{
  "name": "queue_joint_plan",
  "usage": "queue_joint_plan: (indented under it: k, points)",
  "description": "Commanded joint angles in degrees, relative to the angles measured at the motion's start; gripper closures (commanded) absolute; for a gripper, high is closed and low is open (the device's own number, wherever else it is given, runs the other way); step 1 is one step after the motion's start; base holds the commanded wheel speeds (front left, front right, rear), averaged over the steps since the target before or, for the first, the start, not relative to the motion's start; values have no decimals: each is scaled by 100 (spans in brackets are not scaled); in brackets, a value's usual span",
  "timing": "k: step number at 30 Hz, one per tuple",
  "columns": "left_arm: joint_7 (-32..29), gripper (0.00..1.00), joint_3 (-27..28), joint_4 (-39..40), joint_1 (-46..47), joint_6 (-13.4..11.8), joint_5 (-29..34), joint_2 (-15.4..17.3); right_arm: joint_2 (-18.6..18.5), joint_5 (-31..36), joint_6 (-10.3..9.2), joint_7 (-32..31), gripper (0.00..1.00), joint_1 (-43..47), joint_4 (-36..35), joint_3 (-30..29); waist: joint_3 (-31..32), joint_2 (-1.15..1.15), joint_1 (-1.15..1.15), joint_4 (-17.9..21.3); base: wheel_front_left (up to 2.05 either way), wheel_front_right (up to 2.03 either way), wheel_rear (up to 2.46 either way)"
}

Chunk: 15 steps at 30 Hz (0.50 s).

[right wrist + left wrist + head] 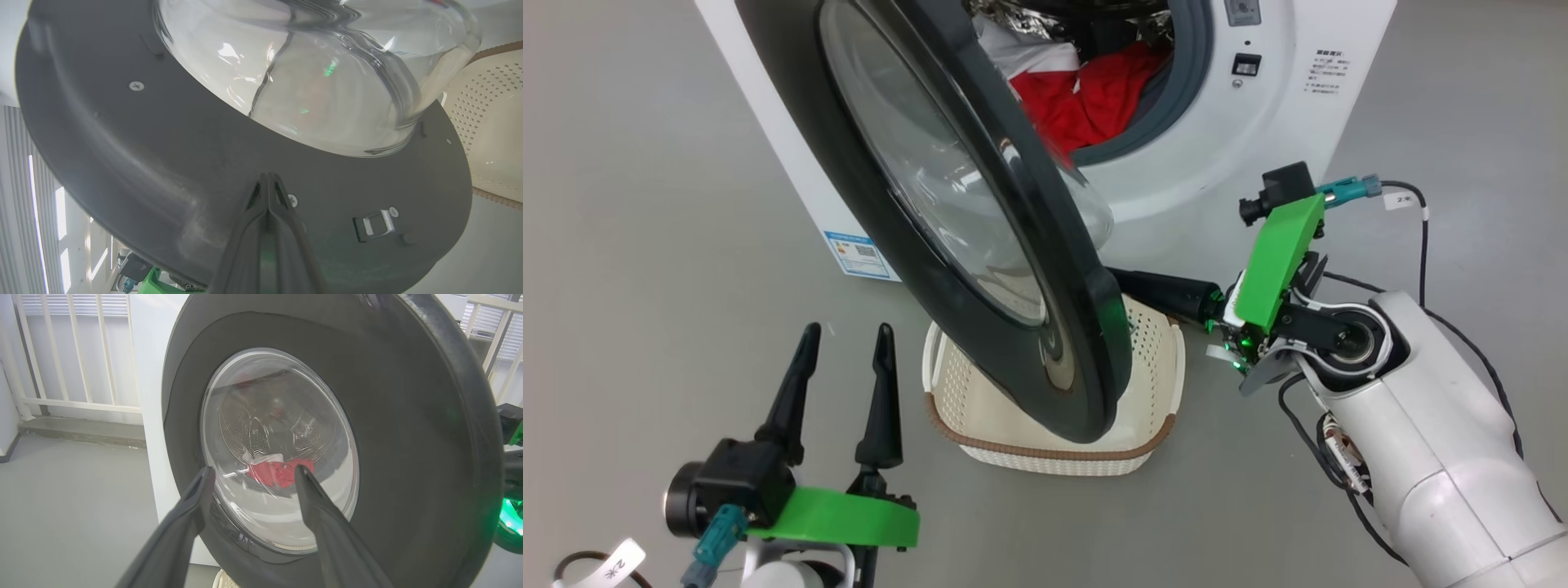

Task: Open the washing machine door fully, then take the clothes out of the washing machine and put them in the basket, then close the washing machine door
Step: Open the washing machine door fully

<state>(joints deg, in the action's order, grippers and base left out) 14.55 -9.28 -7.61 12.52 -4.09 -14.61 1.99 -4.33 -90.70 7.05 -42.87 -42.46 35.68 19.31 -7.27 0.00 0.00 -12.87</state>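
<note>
we see a glossy black round door (1078, 327), bright red fabric clothes (1111, 94), a cream perforated plastic basket (1156, 359), brown-rimmed.

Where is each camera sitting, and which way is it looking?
Head view: on the robot's head, looking forward and down at the washing machine door, the clothes and the basket; the left gripper and right forearm show.
Left wrist view: on the left wrist, facing the door's outside; its open fingers show.
Right wrist view: on the right wrist, facing the door's inside; the shut right gripper shows.
Shared: both wrist views see the door, from opposite sides.
</note>
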Motion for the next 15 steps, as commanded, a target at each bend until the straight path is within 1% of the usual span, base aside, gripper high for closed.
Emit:
queue_joint_plan:
  k: [1,15]
  points:
    - [45,0,207,160,-22,-53,39,89,146,-139,44,-26,100,87,-236,133,47,0,0,-58,0,0,0]
    - [45,0,156,128,-126,-79,2,89,146,-423,44,40,100,326,-448,544,132,0,0,-378,0,0,0]
